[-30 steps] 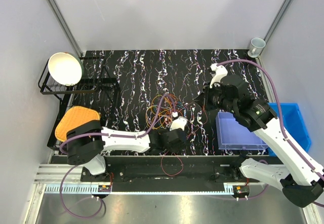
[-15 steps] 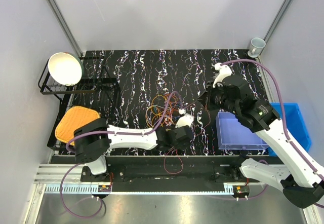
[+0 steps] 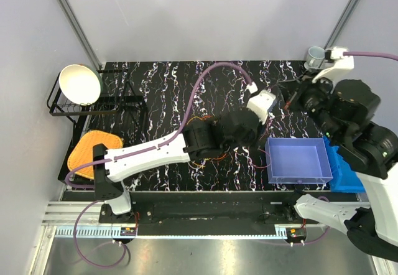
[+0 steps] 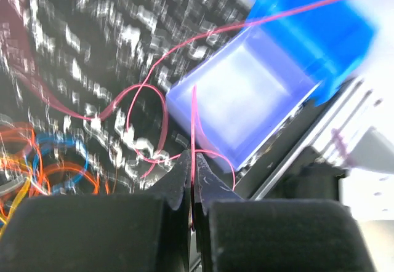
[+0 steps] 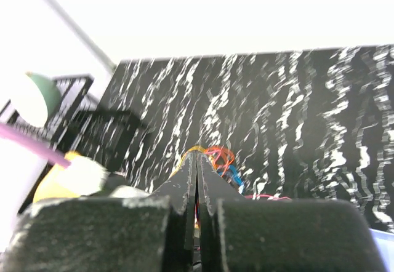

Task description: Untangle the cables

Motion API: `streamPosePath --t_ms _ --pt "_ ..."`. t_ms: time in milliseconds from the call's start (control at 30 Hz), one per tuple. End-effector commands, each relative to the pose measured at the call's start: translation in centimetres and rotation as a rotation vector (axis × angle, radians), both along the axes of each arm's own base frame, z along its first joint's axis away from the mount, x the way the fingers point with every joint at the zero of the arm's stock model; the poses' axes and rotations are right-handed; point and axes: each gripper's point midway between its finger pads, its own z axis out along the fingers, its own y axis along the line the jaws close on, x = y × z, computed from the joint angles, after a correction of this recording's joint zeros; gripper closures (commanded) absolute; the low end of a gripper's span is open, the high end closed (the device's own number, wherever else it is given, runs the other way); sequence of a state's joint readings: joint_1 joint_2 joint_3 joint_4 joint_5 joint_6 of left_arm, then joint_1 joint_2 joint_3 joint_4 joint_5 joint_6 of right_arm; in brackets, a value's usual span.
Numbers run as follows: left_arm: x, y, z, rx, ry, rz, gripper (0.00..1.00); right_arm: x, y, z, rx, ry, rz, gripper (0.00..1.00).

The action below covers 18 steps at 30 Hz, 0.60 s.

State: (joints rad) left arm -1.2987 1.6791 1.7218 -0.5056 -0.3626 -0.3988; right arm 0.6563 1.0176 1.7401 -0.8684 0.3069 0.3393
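A lab robot cell: grey wall panels (image 3: 205,13), aluminium frame rails (image 3: 73,20), marbled tabletop (image 3: 161,82).

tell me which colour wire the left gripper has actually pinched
The red wire: it runs straight into the shut left gripper. The orange wires, blue wire and yellow wire lie loose in the bunch, ungripped.

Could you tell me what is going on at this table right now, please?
Two robot arms are untangling thin cables on the black table. The left arm's fingers are shut on a red wire, held up near the blue bin, apart from the main bunch. The right arm's fingers are shut too, raised by the far right corner; whether they pinch a wire is unclear.
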Motion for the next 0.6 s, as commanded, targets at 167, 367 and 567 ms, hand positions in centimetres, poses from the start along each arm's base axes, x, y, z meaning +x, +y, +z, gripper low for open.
streamPosePath --t_ms 167,367,567 --pt "-0.9 -7.0 4.3 -0.050 -0.105 -0.232 1.00 -0.9 -6.7 1.6 -0.055 -0.059 -0.275 1.00" --pt "-1.6 -11.1 4.5 -0.128 -0.116 -0.325 1.00 -1.1 -9.1 -0.2 -0.097 -0.027 -0.395 1.00" --pt "-1.8 -14.0 4.3 -0.211 -0.149 -0.385 1.00 -1.3 -10.8 -1.1 -0.133 -0.017 -0.481 1.00"
